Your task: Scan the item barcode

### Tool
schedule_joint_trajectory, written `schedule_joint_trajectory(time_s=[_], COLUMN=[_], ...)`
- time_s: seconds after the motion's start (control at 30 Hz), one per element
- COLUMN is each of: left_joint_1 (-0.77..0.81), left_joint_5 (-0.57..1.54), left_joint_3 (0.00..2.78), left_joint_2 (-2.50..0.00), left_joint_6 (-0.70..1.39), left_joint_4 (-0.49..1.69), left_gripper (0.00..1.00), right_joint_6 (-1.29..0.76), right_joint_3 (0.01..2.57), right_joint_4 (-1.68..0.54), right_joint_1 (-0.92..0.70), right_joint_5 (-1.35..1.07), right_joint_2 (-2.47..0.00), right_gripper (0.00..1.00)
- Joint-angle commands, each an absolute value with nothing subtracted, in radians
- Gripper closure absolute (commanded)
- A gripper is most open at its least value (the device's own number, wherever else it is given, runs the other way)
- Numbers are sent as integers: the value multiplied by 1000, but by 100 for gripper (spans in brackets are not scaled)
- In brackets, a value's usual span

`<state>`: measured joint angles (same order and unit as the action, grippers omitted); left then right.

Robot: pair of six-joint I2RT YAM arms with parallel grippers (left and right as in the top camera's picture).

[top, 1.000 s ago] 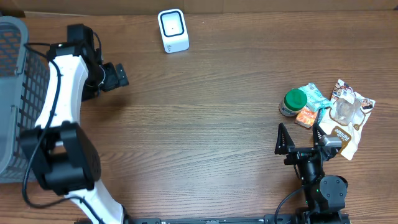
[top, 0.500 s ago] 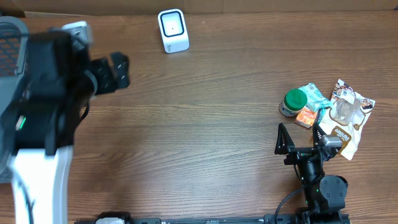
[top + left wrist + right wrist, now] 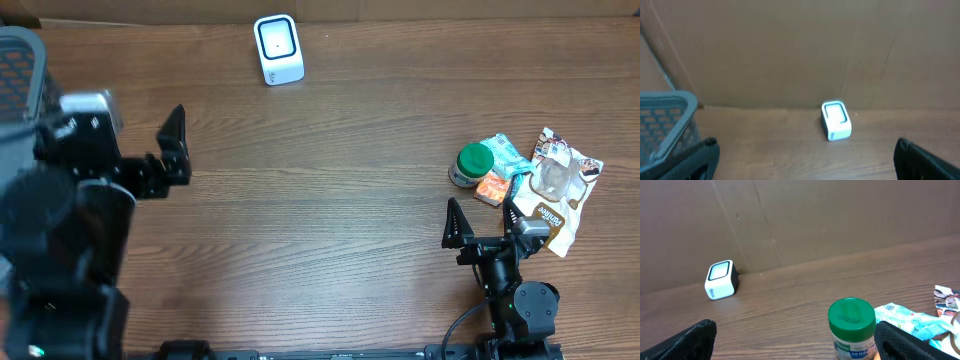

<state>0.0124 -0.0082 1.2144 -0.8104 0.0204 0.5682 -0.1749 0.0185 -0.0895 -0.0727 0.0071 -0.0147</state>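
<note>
The left jaws stand wide apart over the left part of the worktop (image 3: 330,210) and hold nothing, just right of the grey basket (image 3: 18,110) at the left edge. The right jaws are also spread fully and empty, at the near right, pointing toward the far side.

The items lie in a small cluster on the right, just beyond the right jaws. There is a green-lidded jar (image 3: 472,164) standing upright, a teal packet (image 3: 509,151) touching it on its right, a small orange packet (image 3: 491,188) just near of those, and a printed snack bag (image 3: 562,192) furthest right. None of them is touched by either arm.

The white barcode scanner (image 3: 278,49) sits at the far edge of the worktop, left of centre, close to the cardboard wall (image 3: 790,50), well apart from the items.
</note>
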Motion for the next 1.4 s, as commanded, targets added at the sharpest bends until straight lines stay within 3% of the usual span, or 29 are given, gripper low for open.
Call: schedule_joint_trajectory(time_s=[0.0,0.3,0.43,0.87,1.13,1.37], left_joint_1=[6,6,6,6,5,5], left_joint_5=[38,53,73,75,77,76], left_joint_3=[1017,438,257,5,5,5], left_joint_2=[-710,-445,-322,-3,-3,-3], left_joint_6=[-34,-30,-30,-30,-19,7], left_joint_4=[441,-89,-193,-114,80,72], left_gripper=[1,0,0,0,0,1], right_joint_6=[-167,-167,-167,-167,-167,-167], right_joint_3=[8,8,8,8,8,8], right_joint_4=[-83,-83,-83,-83,-83,-83], right_joint_1=[-72,-72,-72,-72,-72,-72], right_joint_5=[9,9,9,9,9,9], right_joint_2=[-3,-3,-3,-3,-3,-3], right_gripper=[0,0,0,0,0,0])
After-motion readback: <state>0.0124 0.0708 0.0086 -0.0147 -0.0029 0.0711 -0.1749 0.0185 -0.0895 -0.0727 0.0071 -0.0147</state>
